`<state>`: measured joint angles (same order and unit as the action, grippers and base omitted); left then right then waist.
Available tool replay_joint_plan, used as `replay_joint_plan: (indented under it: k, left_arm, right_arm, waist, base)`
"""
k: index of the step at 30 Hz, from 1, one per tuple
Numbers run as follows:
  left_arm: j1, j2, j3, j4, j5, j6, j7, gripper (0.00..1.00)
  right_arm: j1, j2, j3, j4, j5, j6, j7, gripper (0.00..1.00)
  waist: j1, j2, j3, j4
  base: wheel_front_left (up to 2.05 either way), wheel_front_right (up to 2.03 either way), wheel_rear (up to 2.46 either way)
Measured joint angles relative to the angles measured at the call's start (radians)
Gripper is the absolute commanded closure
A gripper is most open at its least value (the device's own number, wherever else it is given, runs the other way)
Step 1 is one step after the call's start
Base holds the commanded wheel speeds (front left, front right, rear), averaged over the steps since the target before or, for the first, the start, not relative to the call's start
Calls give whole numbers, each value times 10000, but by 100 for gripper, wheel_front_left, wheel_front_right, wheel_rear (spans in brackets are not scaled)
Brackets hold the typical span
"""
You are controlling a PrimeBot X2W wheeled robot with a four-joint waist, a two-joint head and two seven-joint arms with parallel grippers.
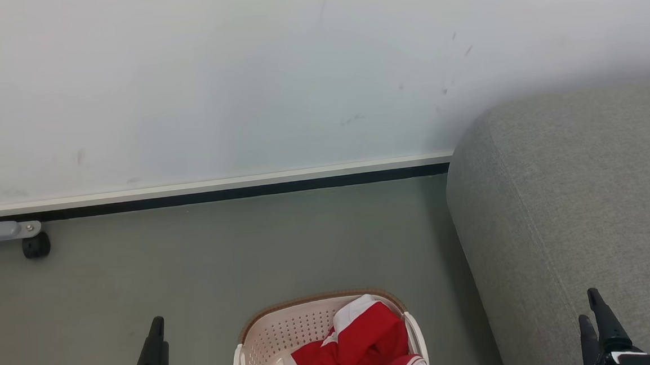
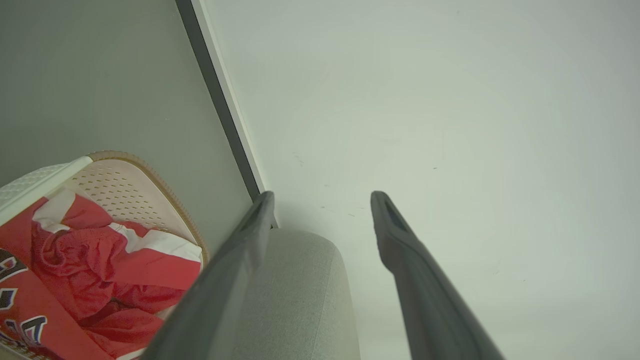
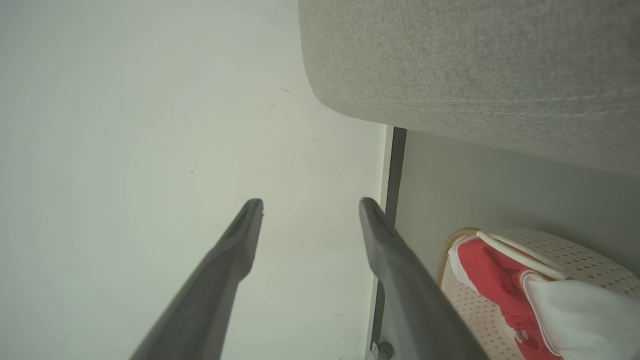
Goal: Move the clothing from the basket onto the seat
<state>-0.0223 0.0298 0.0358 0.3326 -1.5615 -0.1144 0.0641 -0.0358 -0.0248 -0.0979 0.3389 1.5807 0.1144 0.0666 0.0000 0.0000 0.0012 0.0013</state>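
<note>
Head view is showing you clothing bunching in the basket beside the seat, likely soft and light, best pinched at its top fold, with left end effector and right end effector hovering spread, empty.

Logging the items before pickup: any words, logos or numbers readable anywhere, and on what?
On the clothing: dark outlined letters, seen in the left wrist view, cut off by folds and the picture's edge; not readable as a word.
On the basket, the seat and the wall: no text.
</note>
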Motion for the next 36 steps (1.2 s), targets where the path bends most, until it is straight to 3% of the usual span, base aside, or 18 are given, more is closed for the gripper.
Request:
replay_joint_plan:
  k: [10, 36]
  left_arm:
    - [-109, 10, -290, -324, 1095, 299, -330, 0]
    - [-207, 477, -1551, -984, 6349, 1072, -1290, 0]
  right_arm:
    - [38, -8, 173, -314, -961, -303, -380, 0]
    - [137, -522, 1705, -1149, -6008, -1062, -1315, 0]
  waist:
    - [0, 0, -28, 18]
    - [0, 0, -140, 93]
  base:
    - [0, 0, 0]
    - [0, 0, 0]
